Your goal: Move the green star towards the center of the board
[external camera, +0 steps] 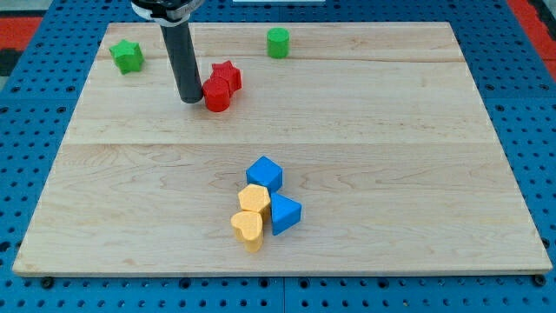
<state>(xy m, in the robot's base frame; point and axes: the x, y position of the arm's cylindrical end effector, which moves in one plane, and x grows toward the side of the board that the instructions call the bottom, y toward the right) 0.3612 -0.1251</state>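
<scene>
The green star (127, 56) lies near the board's top left corner. My tip (190, 100) stands on the board to the right of and below the star, well apart from it. The tip is right beside the left side of a red cylinder-like block (216, 94), touching or nearly touching it. A red star (228, 75) sits just above and right of that red block, against it.
A green cylinder (278, 42) stands near the view's top centre. Below centre is a cluster: a blue cube (264, 173), a blue wedge-like block (285, 213), a yellow block (254, 199) and a yellow heart (248, 228). The wooden board (391, 130) sits on a blue pegboard.
</scene>
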